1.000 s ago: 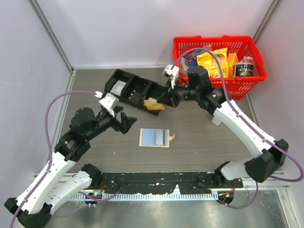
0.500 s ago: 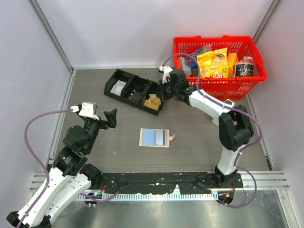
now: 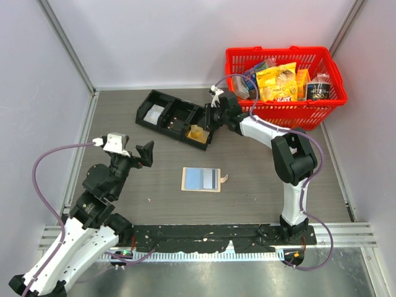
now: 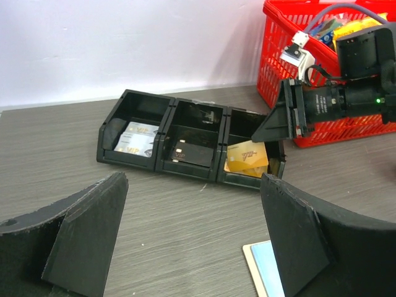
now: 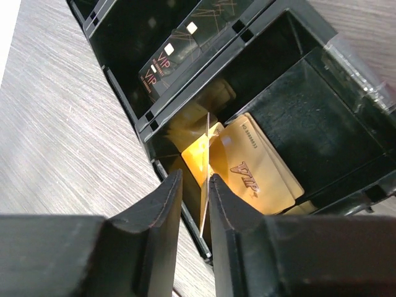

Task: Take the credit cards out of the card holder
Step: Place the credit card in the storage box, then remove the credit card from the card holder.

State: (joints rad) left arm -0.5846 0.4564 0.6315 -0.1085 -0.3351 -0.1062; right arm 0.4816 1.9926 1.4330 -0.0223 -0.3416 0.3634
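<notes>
Two jaws wide apart, your left gripper [image 3: 146, 153] is hovering unobstructed; right gripper [image 5: 196, 179], barely parted, is straddling thin gold plastic card [image 5: 206, 148] between black tray [image 4: 130, 159] walls, grip unclear.

Directly under my right gripper [image 5: 193, 184], on the table [image 3: 260, 179], lies a black three-compartment tray [image 4: 189, 175]. Behind that gripper stands a red basket [image 3: 278, 112] holding snack packets [image 3: 276, 80].
</notes>
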